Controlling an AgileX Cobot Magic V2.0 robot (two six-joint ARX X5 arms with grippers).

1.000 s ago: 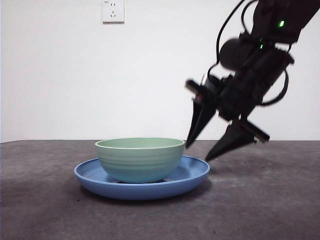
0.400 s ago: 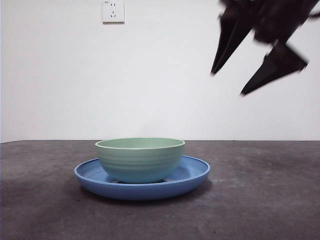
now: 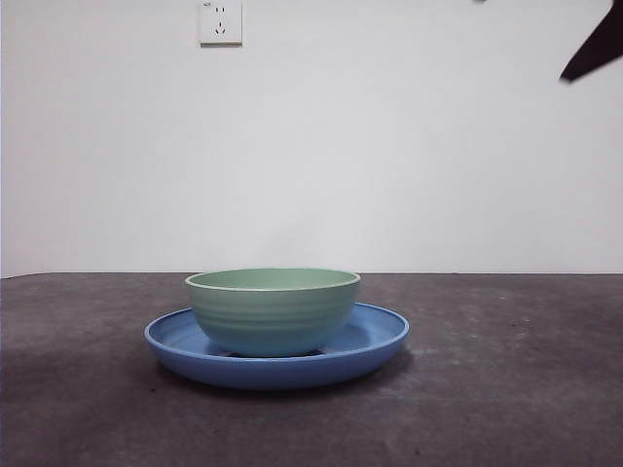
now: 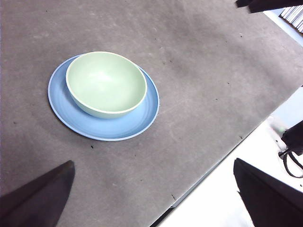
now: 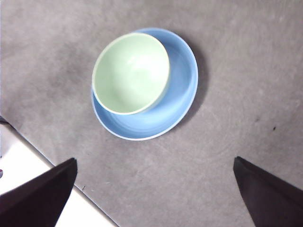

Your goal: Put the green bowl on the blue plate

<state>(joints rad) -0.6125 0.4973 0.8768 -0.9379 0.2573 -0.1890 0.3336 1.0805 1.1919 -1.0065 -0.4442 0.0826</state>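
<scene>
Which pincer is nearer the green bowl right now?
Perhaps right, barely: the right pincer hangs open high to the right of the green bowl; the left pincer, open, stands off to one side.

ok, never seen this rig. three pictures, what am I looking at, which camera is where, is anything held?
It is a robot with two arms at a table, each ending in a two-jawed black tool. The front view looks level across the dark grey table from a low camera. The other two come from cameras on the left and right wrists, looking down; the dark wedges at their bottom edges are each tool's own jaws.

On the table, a pale mint-green round bowl sits on a wide glossy blue plate, off its centre. A white wall socket hangs behind.

Nothing is held: the left tool and the right tool are open, high above the table.
</scene>
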